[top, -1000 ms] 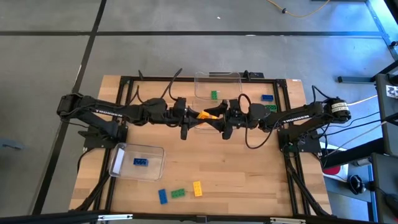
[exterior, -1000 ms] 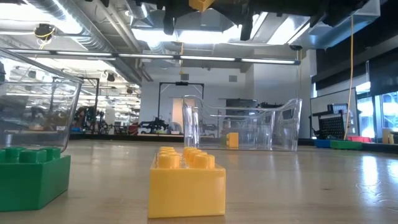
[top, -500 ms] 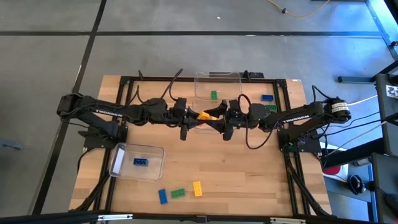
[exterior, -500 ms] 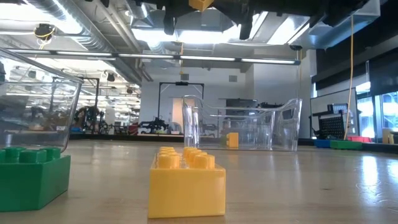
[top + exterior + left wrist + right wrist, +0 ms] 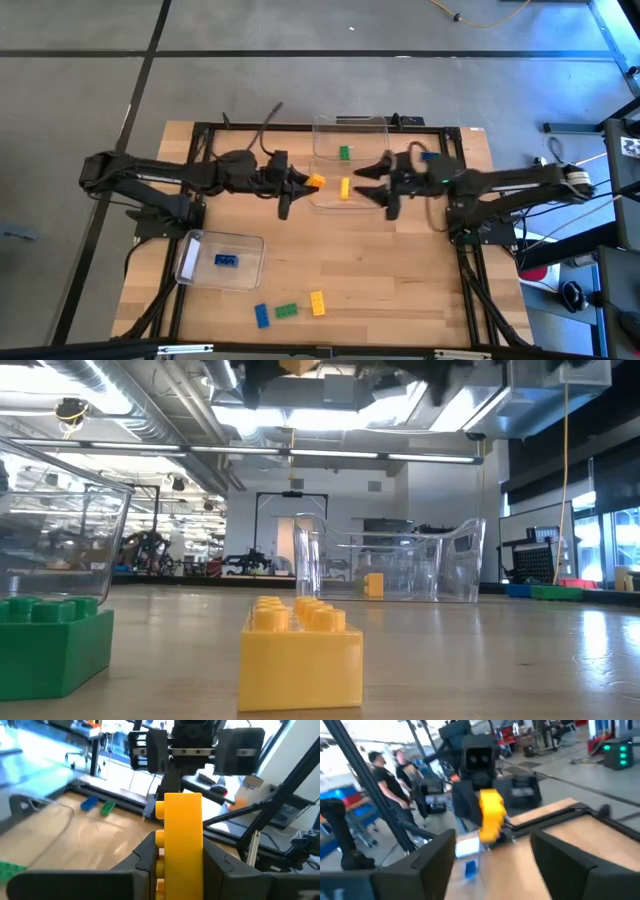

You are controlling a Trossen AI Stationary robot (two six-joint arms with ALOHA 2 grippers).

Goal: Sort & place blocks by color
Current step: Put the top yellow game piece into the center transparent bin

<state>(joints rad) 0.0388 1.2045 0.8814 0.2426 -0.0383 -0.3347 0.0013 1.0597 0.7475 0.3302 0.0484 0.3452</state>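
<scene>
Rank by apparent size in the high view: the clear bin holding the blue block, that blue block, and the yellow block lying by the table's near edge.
1. Clear bin, by far the largest.
2. and 3. Blue block and yellow block look about alike; no ranking between them.

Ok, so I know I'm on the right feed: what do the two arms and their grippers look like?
Both arms are dark, near-black jointed links with white lettering along the forearm. Black cables loop up off each arm. The left gripper and right gripper each end in two dark, tapering fingers. A boxy black camera sits on each wrist.
</scene>
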